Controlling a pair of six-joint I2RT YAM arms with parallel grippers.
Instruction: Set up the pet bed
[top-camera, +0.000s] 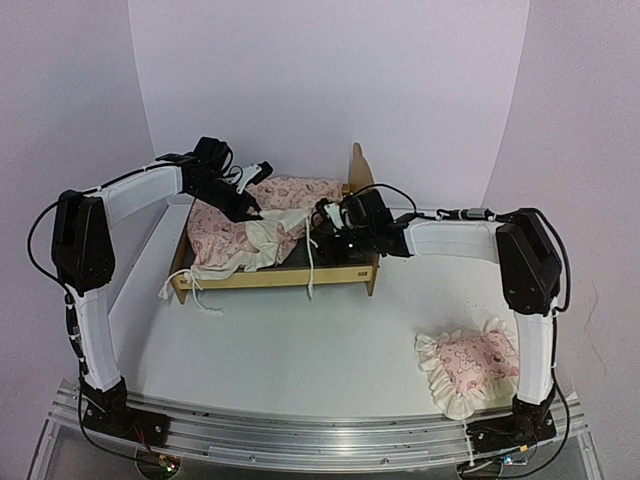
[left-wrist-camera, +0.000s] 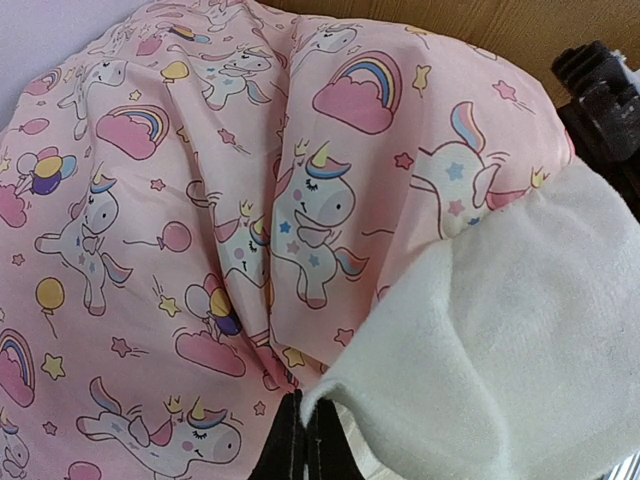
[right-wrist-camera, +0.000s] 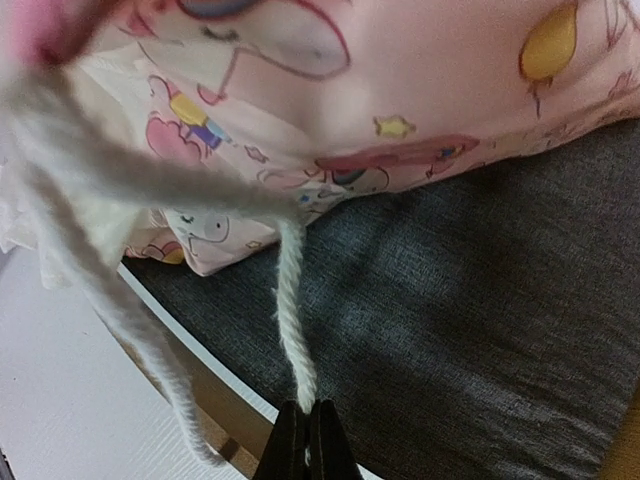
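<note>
The left claw (left-wrist-camera: 303, 420) was squeezed tight on the edge of the pink cushion (left-wrist-camera: 200, 200), right where its soft white underside (left-wrist-camera: 500, 350) folded up over the unicorn pictures. The right claw (right-wrist-camera: 305, 420) was pinched shut on a thin white string (right-wrist-camera: 290, 300) that came off the cushion (the string ran straight up from the fingertips). Under that string lay the dark grey base (right-wrist-camera: 480, 300) of the pet bed (top-camera: 275, 280). The bed's light wooden rail (right-wrist-camera: 235, 425) showed just beside the base, with the white table (right-wrist-camera: 60, 400) past the rail.

From above, the two claws were close together over the middle of the bed, the left one reaching in from the left and the right one from the right. The cushion lay bunched up on the left part of the bed. The bed stood toward the back of the table, with its headboard (top-camera: 360, 165) sticking up at the right end. A small frilly pillow (top-camera: 470, 368) lay on the table well apart from the bed, near the bottom of the right arm.
</note>
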